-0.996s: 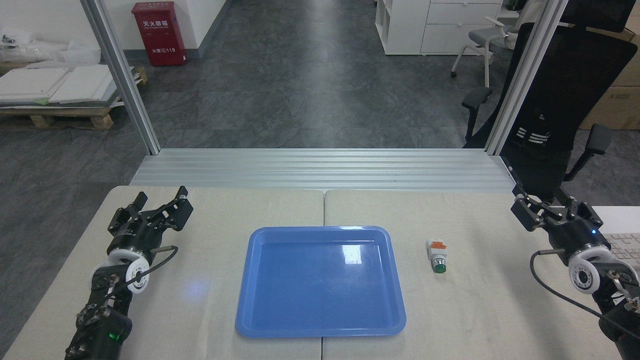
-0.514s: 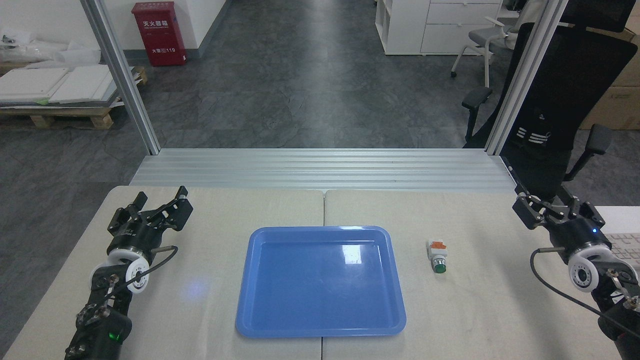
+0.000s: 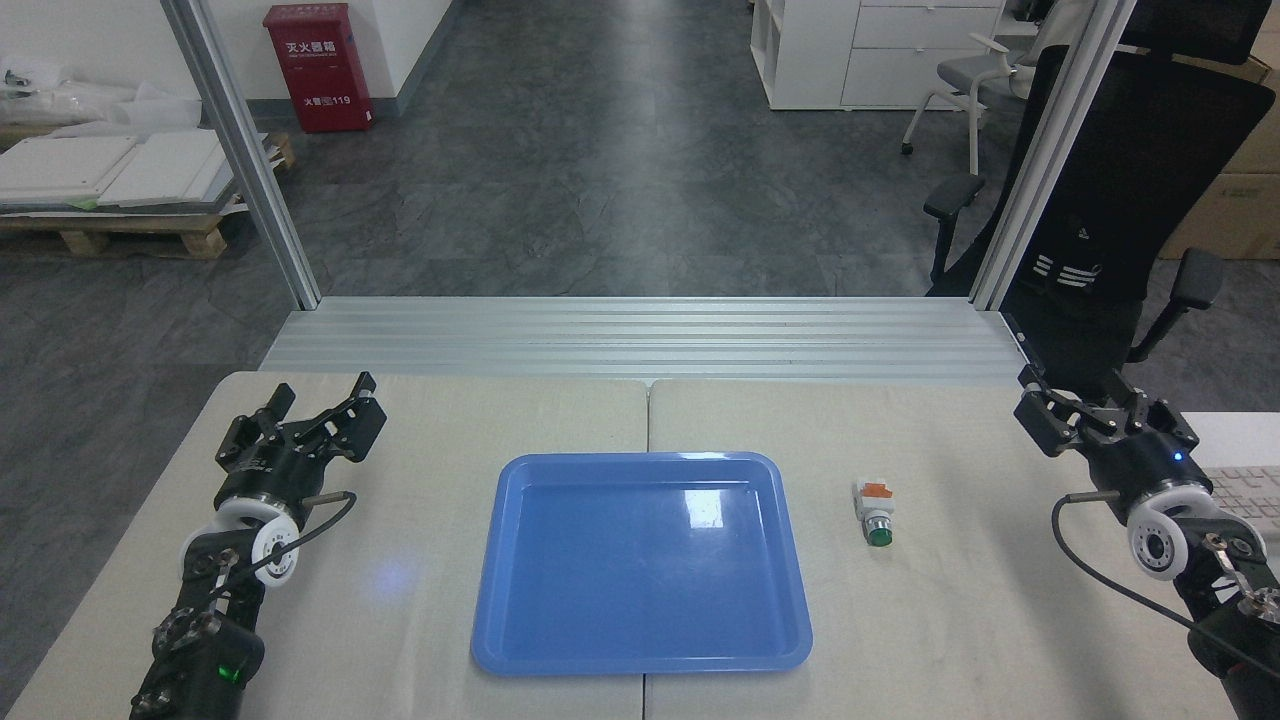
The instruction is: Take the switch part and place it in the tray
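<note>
— Movement on the right side only: right claw [image 3: 1085, 408] crept up and leftward from a moment before, toward the frame's centre, out at the right edge.

— Any closer to the switch part [image 3: 876, 510]?

— Slightly, yet well apart from it. Lay on its side on the tabletop [image 3: 960, 620], right of centre, green button toward the bottom of the frame, just beside the tray [image 3: 640, 655] but outside its right rim. Same spot as a second earlier.

— Fingers on that right claw?

— Looked spread, with nothing between them, though seen small and dark.

— And the left one?

— Left claw [image 3: 320, 405] sat unmoved at the left of the frame, jaws parted, holding nothing.

— Tray?

— Glossy blue, middle of the frame, nothing in it. Not shifted.

— Meaning for the job?

— Probably the very start of the reach. Pickup not begun, placing not begun. Judging by the drift, right arm seemed the one picked for the grasp, being the nearer. Needed next: a longer travel down and left, then a descent over the white body.
</note>
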Controlling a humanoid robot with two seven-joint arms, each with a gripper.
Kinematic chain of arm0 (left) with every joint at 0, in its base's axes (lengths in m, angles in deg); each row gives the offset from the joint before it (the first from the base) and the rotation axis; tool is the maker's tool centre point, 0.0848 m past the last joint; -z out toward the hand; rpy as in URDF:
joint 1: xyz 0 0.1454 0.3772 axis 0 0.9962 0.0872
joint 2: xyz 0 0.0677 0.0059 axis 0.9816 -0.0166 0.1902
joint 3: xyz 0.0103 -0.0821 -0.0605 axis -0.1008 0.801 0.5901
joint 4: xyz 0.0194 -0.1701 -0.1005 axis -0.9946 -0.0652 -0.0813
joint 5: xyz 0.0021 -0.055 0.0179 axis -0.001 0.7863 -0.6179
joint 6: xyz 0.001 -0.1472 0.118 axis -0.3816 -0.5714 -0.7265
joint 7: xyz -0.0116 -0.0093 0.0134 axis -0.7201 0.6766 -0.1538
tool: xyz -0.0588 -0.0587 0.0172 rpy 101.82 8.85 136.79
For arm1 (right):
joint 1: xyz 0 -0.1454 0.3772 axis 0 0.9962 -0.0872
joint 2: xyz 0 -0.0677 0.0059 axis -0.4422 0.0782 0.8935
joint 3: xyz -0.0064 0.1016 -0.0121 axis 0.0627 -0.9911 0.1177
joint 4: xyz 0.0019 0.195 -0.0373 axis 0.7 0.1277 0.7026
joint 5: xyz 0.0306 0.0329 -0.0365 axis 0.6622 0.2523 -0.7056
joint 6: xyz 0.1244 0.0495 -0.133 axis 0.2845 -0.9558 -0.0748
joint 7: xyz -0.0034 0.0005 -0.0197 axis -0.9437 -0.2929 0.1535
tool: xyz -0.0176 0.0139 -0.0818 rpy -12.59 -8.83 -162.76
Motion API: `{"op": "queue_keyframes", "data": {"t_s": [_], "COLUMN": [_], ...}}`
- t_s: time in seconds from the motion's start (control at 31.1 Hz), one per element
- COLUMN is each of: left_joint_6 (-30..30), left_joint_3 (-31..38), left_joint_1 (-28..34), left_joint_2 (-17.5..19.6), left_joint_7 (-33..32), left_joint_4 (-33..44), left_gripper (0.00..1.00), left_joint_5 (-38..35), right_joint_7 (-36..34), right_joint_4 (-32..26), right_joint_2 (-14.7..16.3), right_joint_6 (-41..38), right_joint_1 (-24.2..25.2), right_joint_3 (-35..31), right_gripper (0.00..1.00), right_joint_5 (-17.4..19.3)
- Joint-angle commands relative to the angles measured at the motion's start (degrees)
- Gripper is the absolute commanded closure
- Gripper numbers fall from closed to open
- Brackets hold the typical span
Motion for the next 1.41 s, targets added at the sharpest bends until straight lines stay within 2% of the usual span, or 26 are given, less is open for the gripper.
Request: {"op": "queue_keyframes", "data": {"t_s": [0.0, 0.19, 0.51, 1.12, 1.38], "left_joint_6": [-0.02, -0.02, -0.02, -0.02, -0.02], "left_joint_3": [0.0, 0.0, 0.0, 0.0, 0.0], "left_joint_1": [0.0, 0.0, 0.0, 0.0, 0.0], "left_joint_2": [0.03, 0.03, 0.03, 0.03, 0.03], "left_joint_7": [0.02, 0.02, 0.02, 0.02, 0.02], "left_joint_4": [0.0, 0.0, 0.0, 0.0, 0.0], "left_gripper": [0.0, 0.0, 0.0, 0.0, 0.0], "left_joint_5": [-0.07, 0.02, 0.02, 0.02, 0.02], "right_joint_7": [1.44, 1.62, 1.62, 1.62, 1.71], "right_joint_4": [-0.89, -0.98, -3.26, -3.44, -3.44], "right_joint_2": [-0.05, -1.37, -1.55, -1.64, -2.95], "right_joint_6": [0.44, 1.67, 1.67, 1.58, 1.58], "right_joint_1": [-0.28, -0.28, 0.33, 0.6, 0.69], "right_joint_3": [0.03, 0.03, 0.12, 0.2, 0.29], "right_gripper": [0.02, 0.02, 0.02, 0.02, 0.02], "right_joint_5": [-0.02, -0.02, -0.02, -0.02, -0.55]}}
